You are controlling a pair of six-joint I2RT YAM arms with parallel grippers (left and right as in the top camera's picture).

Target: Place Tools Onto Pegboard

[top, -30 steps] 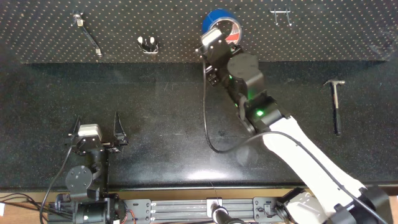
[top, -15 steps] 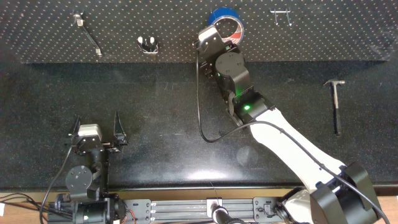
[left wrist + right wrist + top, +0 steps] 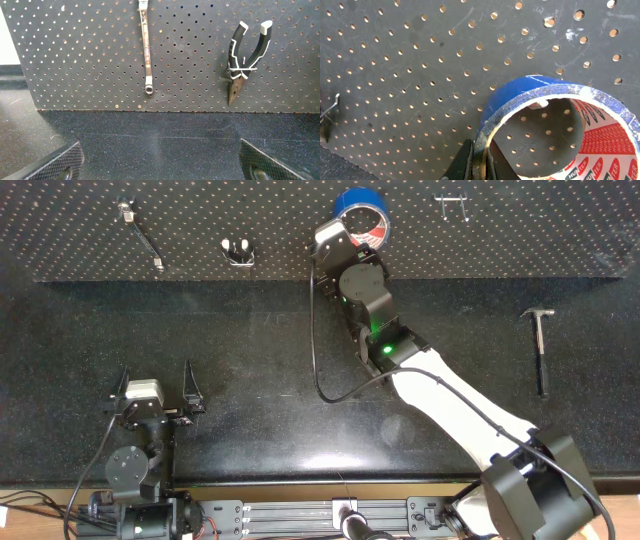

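A blue tape roll (image 3: 362,214) (image 3: 555,125) stands against the black pegboard (image 3: 280,225), with my right gripper (image 3: 352,238) (image 3: 479,167) shut on its rim. A wrench (image 3: 143,237) (image 3: 145,47) and black-and-white pliers (image 3: 238,251) (image 3: 245,57) hang on the pegboard to the left. A hammer (image 3: 539,345) lies flat on the table at the far right. My left gripper (image 3: 158,388) (image 3: 160,172) rests open low on the left, well back from the board, with nothing between its fingers (image 3: 55,162).
An empty wire hook (image 3: 453,205) sticks out of the pegboard to the right of the tape. The black tabletop (image 3: 250,360) lies in front of the board. A black cable (image 3: 322,360) loops from the right arm over the table.
The right arm has swung left and pushed closer to the pegboard, with the tape roll staying in about the same place. The left arm has not moved.
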